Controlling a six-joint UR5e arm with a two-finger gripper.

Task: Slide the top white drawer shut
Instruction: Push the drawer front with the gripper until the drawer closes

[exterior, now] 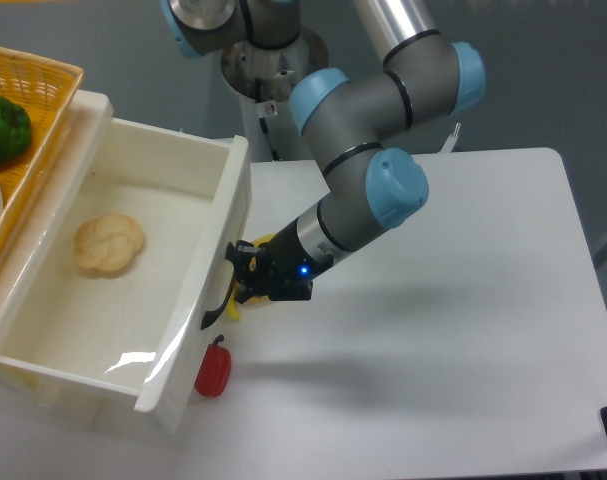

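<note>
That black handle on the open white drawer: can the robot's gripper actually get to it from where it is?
Probably yes. The gripper is already right beside the black handle on the top white drawer, with nothing between them. The yellow banana lies behind the gripper, and the red pepper sits lower down.

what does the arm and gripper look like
The arm is made of grey tube links with light blue caps at the joints and a shiny silver upper tube. The wrist narrows to a silver and black section ending in a small black gripper with a blue light glowing on it. No loose cables show.
</note>
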